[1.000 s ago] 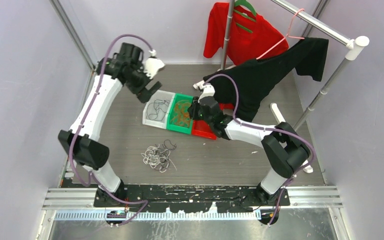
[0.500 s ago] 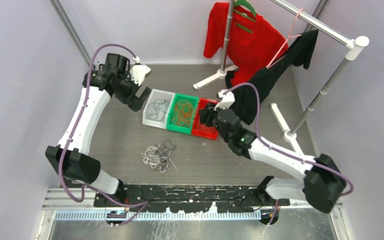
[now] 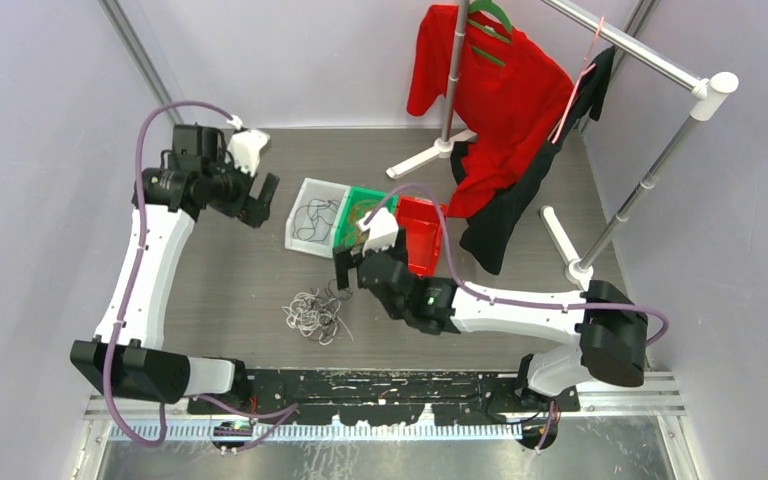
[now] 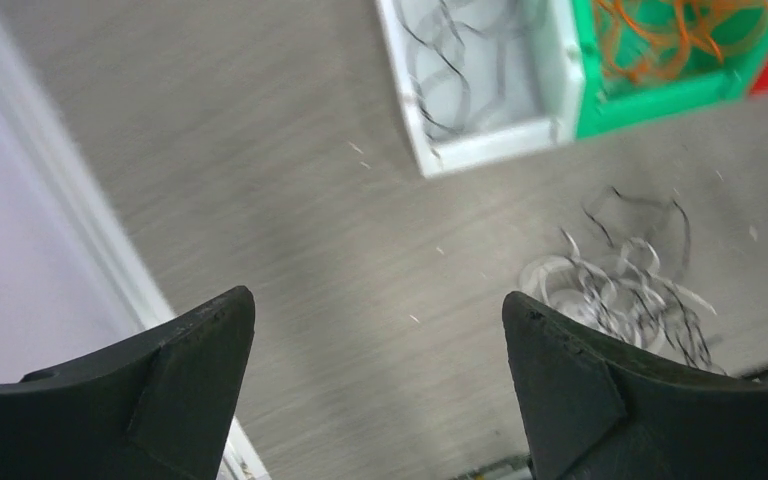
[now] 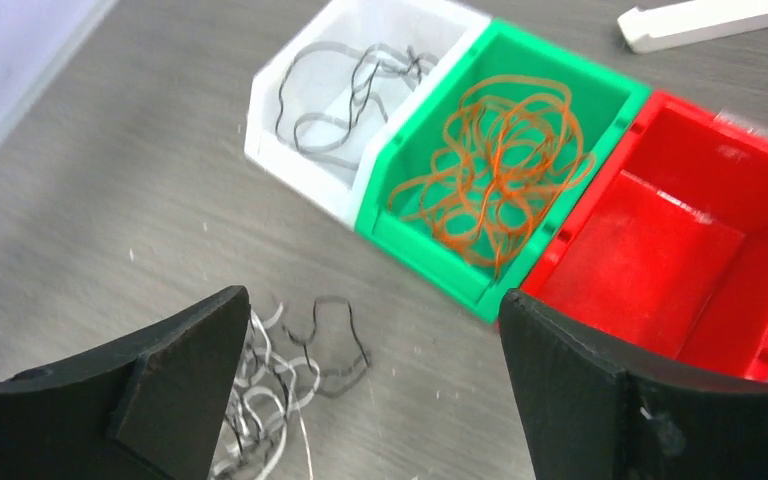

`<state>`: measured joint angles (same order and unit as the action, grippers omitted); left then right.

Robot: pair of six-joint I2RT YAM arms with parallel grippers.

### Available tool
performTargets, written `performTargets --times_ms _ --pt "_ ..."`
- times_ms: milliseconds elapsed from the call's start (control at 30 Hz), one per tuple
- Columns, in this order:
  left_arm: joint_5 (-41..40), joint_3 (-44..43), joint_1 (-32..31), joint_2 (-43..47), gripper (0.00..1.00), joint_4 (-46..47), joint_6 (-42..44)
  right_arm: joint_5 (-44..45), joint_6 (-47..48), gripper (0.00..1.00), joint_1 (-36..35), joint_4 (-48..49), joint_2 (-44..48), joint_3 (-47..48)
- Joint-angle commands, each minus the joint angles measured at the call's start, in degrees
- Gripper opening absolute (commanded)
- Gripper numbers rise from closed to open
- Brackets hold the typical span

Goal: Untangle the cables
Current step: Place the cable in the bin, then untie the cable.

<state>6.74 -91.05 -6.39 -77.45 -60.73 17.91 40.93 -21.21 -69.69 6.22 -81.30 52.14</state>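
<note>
Release looks finished: right gripper (image 5: 368,345) spread wide, nothing in it.

Its jaws have gone from a near pinch to fully apart within the last second, and its arm has swung back from over the green bin (image 5: 400,235) to hang above the table (image 3: 230,285), between the bins and the loose tangle of white and black cables (image 5: 260,400). I read that as one strand delivered and a return for the next. The orange cables (image 5: 490,170) lie in the green bin, the black cables (image 5: 345,90) lie in the white bin (image 5: 300,165), and the red bin (image 5: 700,250) stands beside them. The left gripper (image 4: 380,320) is also wide apart and empty, and has drawn off to the left, well apart from the bins. The tangle on the table is still unsorted.
</note>
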Motion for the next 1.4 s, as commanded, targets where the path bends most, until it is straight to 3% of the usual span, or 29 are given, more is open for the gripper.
performTargets --times_ms 0,200,500,667,1033,1367 --pt "12.8 9.0 -0.1 3.5 0.90 -0.5 4.0 -2.3 -4.6 1.00 4.5 -3.3 1.0 7.3" --pt "22.1 21.7 -0.3 5.2 0.79 -3.2 15.2 -6.7 -5.3 0.97 6.4 -5.2 3.9 3.5" --pt "23.4 35.5 -5.7 8.0 0.73 2.7 23.3 -16.0 -7.9 0.88 10.8 -4.8 14.0 -8.0" --pt "23.0 35.3 -11.2 5.7 0.70 4.9 21.1 -17.0 -10.2 0.80 10.9 -4.9 14.9 -11.0" --pt "20.3 30.3 -20.7 -3.3 0.60 7.1 17.5 -17.5 -15.7 0.77 10.6 -1.6 13.2 -14.9" --pt "19.2 26.4 -22.9 -10.4 0.34 6.5 18.8 -15.6 -17.4 0.68 9.8 -0.1 18.9 -18.9"
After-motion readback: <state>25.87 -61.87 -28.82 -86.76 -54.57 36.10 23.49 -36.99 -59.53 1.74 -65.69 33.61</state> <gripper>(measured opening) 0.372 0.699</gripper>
